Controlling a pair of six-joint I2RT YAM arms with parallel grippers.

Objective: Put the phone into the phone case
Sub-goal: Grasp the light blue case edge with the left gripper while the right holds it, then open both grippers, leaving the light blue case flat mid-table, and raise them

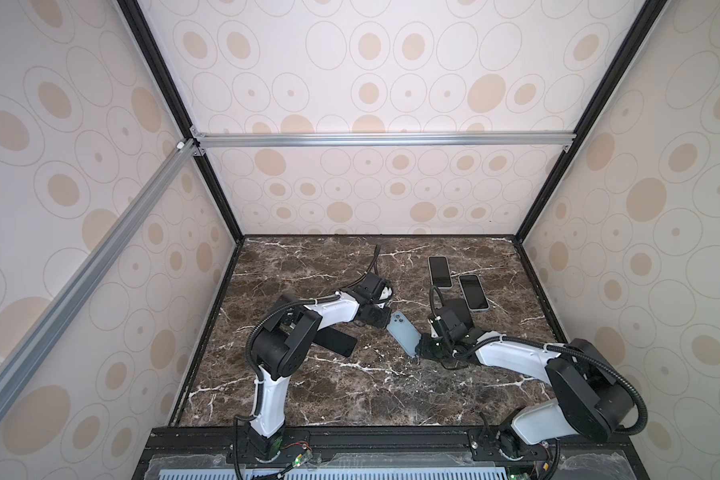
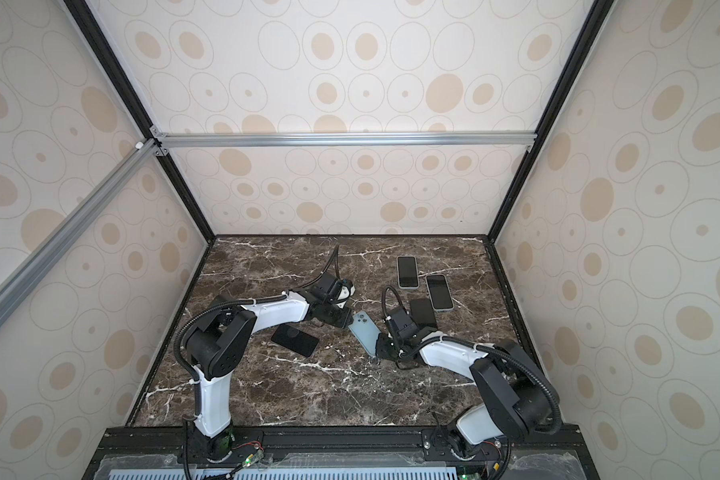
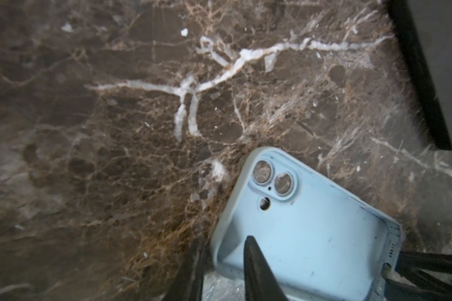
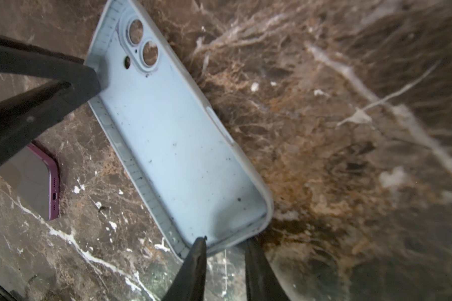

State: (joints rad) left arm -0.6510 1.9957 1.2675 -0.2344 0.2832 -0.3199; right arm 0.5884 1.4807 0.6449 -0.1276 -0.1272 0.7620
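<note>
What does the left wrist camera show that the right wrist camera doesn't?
Left wrist only: a black-edged flat object at the frame's edge. Right wrist only: a magenta-rimmed phone lying flat. Both: the empty light blue phone case, hollow side up on the marble table, with the left gripper at its side wall and the right gripper at its end wall.

White, black-jointed, cable-wrapped left arm (image 1: 329, 311), right arm (image 1: 504, 353); black left end effector (image 3: 224, 238), right end effector (image 4: 226, 239).
</note>
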